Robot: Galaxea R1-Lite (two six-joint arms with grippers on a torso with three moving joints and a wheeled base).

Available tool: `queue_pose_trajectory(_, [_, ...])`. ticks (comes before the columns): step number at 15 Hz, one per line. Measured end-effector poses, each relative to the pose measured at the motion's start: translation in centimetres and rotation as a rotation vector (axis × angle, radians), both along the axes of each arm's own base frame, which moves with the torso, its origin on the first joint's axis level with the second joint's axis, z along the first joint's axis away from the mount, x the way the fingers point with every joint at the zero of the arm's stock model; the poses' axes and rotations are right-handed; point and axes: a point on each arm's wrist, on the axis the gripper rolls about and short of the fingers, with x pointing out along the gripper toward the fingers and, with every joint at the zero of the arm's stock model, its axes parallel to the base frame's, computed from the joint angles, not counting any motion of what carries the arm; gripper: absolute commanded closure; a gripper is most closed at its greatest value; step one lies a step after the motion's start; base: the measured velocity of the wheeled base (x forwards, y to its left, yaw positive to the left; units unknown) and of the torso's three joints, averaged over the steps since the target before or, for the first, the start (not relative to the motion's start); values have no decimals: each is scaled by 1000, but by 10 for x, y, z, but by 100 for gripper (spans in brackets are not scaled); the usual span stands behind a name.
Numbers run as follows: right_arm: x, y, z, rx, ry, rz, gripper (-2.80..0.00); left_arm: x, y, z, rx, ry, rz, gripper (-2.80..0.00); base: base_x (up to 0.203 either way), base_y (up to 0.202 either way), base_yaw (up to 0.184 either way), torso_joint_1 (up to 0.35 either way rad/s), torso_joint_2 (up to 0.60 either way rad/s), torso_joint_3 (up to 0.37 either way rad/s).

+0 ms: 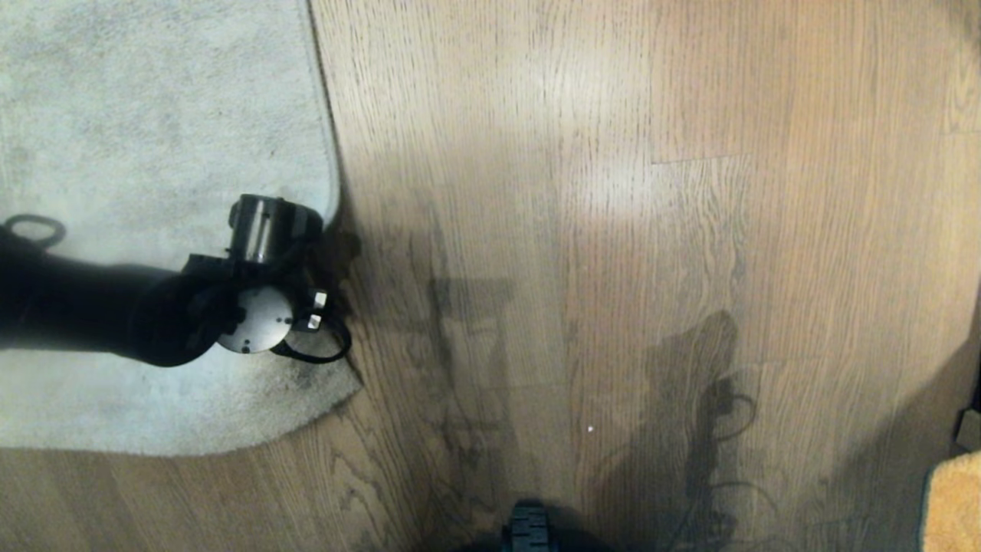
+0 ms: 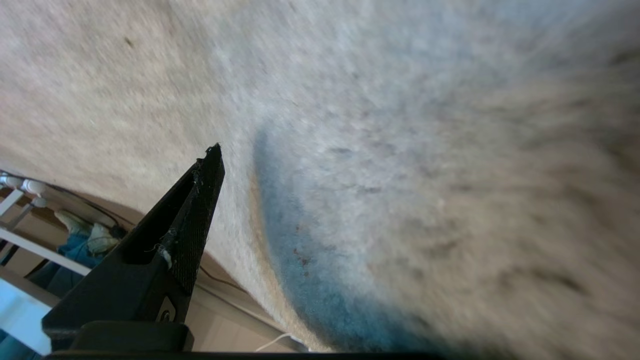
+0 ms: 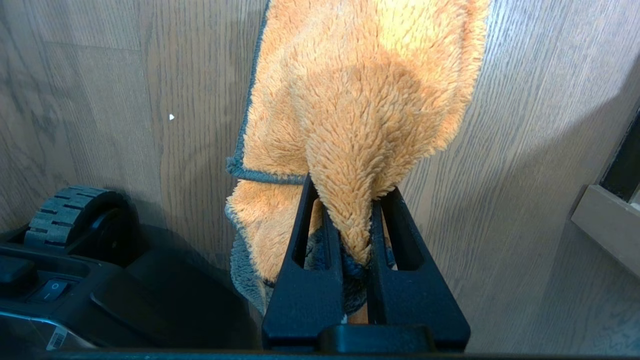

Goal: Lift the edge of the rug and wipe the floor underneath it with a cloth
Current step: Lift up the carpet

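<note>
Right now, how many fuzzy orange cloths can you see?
1. The fuzzy orange cloth with a grey edge hangs from the shut right gripper above the brown wood floor. Others may be hidden under the pale rug.

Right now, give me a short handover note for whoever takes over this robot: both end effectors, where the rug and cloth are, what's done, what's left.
Left end effector: open, over the rug at its curved edge, holding nothing.
Right end effector: shut on the orange cloth, which hangs above the wood floor at the robot's right side.
Done: cloth picked up.
Left: rug edge is rumpled and partly raised at the left gripper, not yet gripped; grip and raise it, then wipe the floor underneath.
</note>
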Motion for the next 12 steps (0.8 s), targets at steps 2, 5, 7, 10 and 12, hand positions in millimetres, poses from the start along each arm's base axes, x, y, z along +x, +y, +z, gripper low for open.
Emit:
queue_pose_trajectory(2, [0, 0, 0, 0, 0, 0, 0, 3, -2, 7, 3, -20, -8, -280, 0, 0, 0, 0, 0, 0])
queue_pose_trajectory(5, [0, 0, 0, 0, 0, 0, 0, 8, -4, 18, -2, -58, -16, -280, 0, 0, 0, 0, 0, 0])
queue_pose_trajectory(7, [0, 0, 0, 0, 0, 0, 0, 11, -6, 24, -5, -77, -19, -280, 0, 0, 0, 0, 0, 0])
queue_pose_trajectory(10, [0, 0, 0, 0, 0, 0, 0, 7, -8, 20, 1, -54, -28, -280, 0, 0, 0, 0, 0, 0])
queue_pose_trajectory(12, [0, 0, 0, 0, 0, 0, 0, -1, -9, 10, 12, -16, -38, -280, 0, 0, 0, 0, 0, 0])
